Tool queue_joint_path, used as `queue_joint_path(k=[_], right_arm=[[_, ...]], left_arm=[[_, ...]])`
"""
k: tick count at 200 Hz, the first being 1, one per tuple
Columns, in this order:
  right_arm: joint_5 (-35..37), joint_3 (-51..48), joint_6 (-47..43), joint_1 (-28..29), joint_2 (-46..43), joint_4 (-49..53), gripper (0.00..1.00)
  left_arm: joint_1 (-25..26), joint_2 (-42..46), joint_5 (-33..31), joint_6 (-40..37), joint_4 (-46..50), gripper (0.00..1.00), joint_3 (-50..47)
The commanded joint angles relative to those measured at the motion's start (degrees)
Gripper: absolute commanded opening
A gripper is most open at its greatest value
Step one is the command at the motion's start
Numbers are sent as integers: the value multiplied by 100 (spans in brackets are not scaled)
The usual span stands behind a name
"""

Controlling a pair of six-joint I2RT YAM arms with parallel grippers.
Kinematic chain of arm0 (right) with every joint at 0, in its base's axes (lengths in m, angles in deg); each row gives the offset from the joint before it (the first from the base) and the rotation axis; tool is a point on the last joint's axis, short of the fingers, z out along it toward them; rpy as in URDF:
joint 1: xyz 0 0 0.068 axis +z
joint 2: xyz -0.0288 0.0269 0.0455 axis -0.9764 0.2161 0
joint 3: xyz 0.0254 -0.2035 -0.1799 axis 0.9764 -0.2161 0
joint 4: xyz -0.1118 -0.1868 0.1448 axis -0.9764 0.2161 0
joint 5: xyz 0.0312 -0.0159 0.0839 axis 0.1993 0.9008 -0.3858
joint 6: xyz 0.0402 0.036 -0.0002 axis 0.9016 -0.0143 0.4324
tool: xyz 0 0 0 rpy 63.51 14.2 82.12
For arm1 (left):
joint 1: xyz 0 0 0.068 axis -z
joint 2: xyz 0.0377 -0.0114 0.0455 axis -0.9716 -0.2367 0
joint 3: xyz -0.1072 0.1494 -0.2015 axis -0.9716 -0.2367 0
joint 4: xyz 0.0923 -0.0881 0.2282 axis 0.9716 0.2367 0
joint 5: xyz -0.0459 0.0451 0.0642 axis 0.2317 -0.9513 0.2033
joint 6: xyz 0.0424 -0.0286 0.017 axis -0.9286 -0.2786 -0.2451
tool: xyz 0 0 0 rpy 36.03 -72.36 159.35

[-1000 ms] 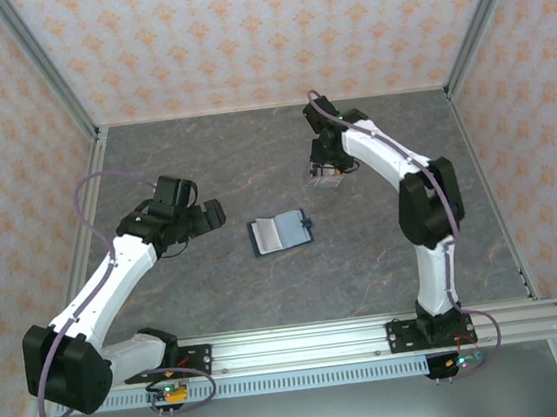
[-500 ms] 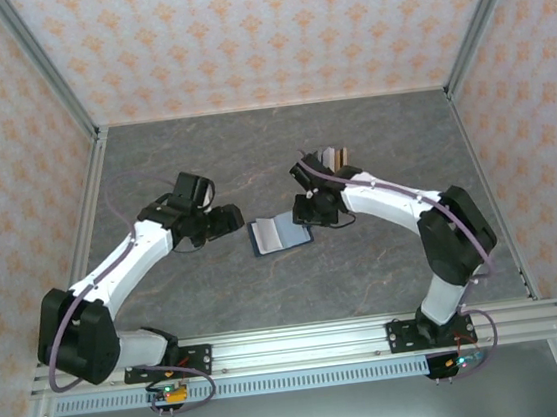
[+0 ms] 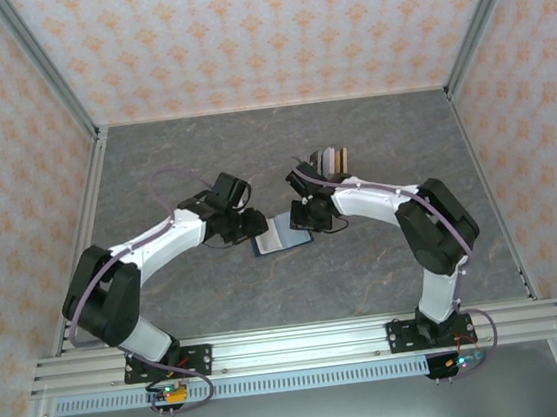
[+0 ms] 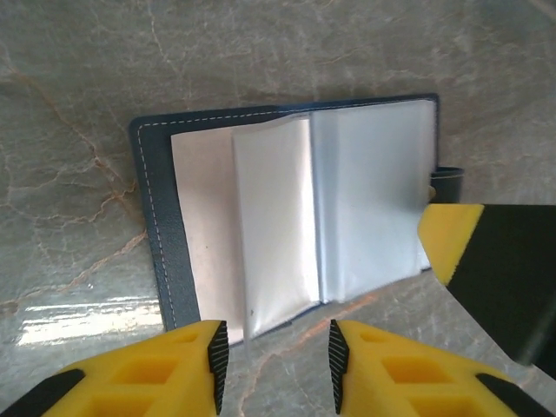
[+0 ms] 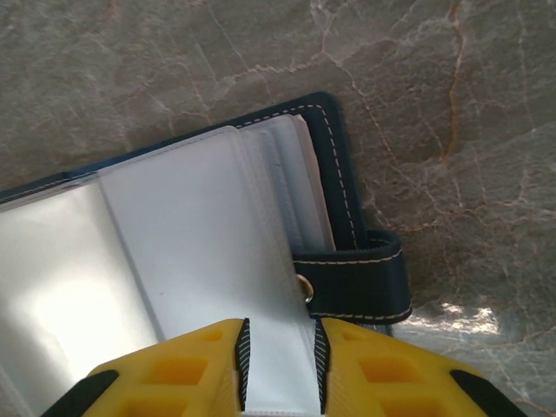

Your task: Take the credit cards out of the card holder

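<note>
The navy card holder (image 3: 280, 235) lies open on the grey table, its clear plastic sleeves fanned out (image 4: 295, 217) (image 5: 174, 261). Its dark snap tab (image 5: 356, 287) sticks out on the right edge. My left gripper (image 3: 251, 223) (image 4: 278, 360) hovers at the holder's left edge, open, with bare table and the sleeve edge between its pads. From the other side, my right gripper (image 3: 306, 219) (image 5: 282, 365) sits low over the right-hand sleeves, jaws a narrow gap apart, a sleeve showing between the pads. No card is visible inside the sleeves. A yellow right fingertip (image 4: 452, 234) shows beside the tab.
A striped white-grey-black-tan cluster of cards (image 3: 331, 159) lies on the table behind the right arm. Aluminium frame rails (image 3: 304, 341) run along the near edge, and patterned walls enclose the other sides.
Both arms have swung inward to the holder: the left gripper came rightward to its left edge, the right gripper came down from the back cluster onto its right half.
</note>
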Motion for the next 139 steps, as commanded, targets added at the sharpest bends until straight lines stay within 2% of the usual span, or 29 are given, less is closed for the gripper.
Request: queue_joint_path(k=[1,54,93,139], right_arm=[[17,32,12,10,56,-48,29],[-137,120,-83,15,286,33,30],[-216,155,-105,15,283,20,21],[-999,128,-110,2,283,-402,13]], left_arm=[[41,-162,89,85,-180,36,138],[36,-740,-170,-290,21,27,275],[37,-1095,-189,-365,-9,19,270],[36,-1322,-187,-418,-37,13,258]])
